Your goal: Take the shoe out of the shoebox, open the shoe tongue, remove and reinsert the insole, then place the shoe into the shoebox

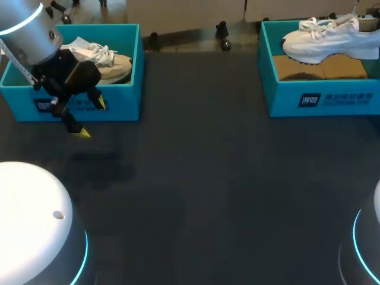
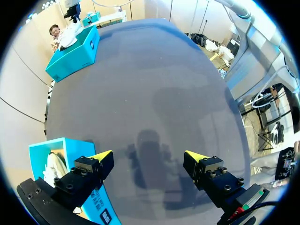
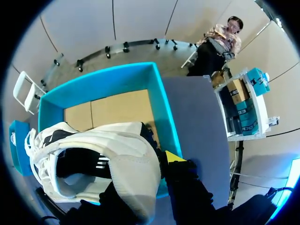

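While over shoebox (image 1: pixel 320 98), shoe (image 1: pixel 329 38) toe leftward.

hand (image 3: pixel 146 177) clamping white shoe (image 3: pixel 110 150), over shoebox (image 3: pixel 161 101)

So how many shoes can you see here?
2. A cream shoe lies in the left box; a white shoe is held by the right gripper just above the right box. Another could be hidden inside the left box.
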